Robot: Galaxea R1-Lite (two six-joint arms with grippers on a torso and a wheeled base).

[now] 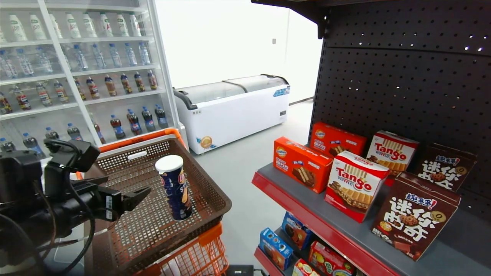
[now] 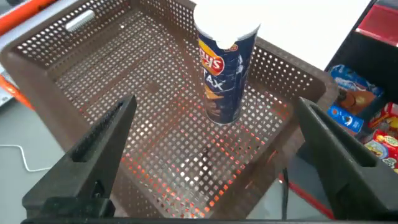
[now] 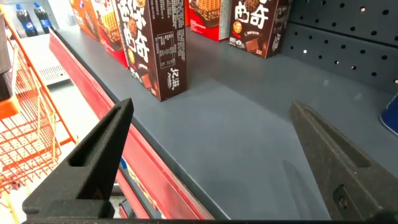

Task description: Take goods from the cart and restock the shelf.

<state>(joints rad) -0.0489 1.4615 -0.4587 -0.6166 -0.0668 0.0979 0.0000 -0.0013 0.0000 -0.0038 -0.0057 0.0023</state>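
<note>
The left hand point(image 1: 128, 184) hangs over the near left part of a brown mesh basket point(image 1: 215, 191), its two black fingers point(image 2: 106, 146) spread wide with nothing between them. Just ahead of it, apart from both fingers, a dark blue crisp can point(image 1: 174, 188) with a white lid stands upright on the basket's perforated floor, toward the basket's right side; from the left wrist view the can point(image 2: 225, 68) sits in line with the gap of the hand point(image 2: 212, 102) and close to the basket's far wall point(image 2: 62, 56). The basket rests on top of an orange wire cart point(image 1: 207, 239). The right hand point(image 3: 211, 106) hovers over a bare stretch of the grey shelf point(image 3: 249, 143), its fingers point(image 3: 93, 155) also spread apart and holding nothing, near a dark brown biscuit box point(image 3: 152, 43) that stands at the shelf's red front edge. In the head view the shelf point(image 1: 276, 176) carries two dark brown biscuit boxes point(image 1: 414, 218), two red and white wafer boxes point(image 1: 355, 184) beside them, and two orange boxes point(image 1: 301, 163) at its far end, all upright in two rows before a black pegboard point(image 1: 402, 76). A lower shelf holds blue and red snack packs point(image 1: 276, 245). Farther off stand a white chest freezer point(image 1: 234, 107) and a glass-door drinks fridge point(image 1: 76, 69) filled with bottles.
</note>
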